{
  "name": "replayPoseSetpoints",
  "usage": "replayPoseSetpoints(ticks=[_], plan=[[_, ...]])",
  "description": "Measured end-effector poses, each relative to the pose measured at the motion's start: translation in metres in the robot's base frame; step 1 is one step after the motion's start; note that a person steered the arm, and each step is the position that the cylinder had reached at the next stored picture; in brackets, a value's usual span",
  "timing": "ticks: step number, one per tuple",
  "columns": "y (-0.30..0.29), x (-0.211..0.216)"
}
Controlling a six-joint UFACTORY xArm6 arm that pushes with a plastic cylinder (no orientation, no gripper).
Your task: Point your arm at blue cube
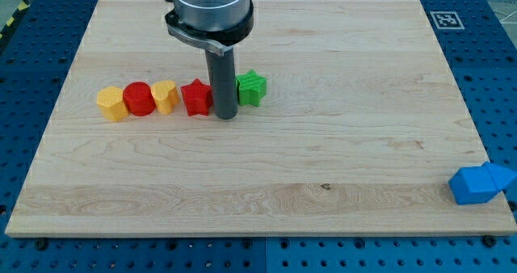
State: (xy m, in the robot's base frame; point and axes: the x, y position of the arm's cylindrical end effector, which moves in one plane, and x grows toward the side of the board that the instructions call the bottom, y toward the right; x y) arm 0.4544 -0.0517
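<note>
Although no fingers are fitted, so no grip state can be told, my tip is seen between red star and green star, while the blue cube, judged light, rigid and easily slid, lies far off at four o'clock, on the board near its front right corner.

green star beside my tip

Single view: high, angled down over whole board.
</note>
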Motion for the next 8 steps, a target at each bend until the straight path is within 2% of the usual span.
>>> replayPoseSetpoints(ticks=[1,3,5,6,7,8], plan=[[0.002,-0.001],[0.045,0.018],[0.146,0.029],[0.177,0.068],[0.202,0.126],[0.247,0.147]])
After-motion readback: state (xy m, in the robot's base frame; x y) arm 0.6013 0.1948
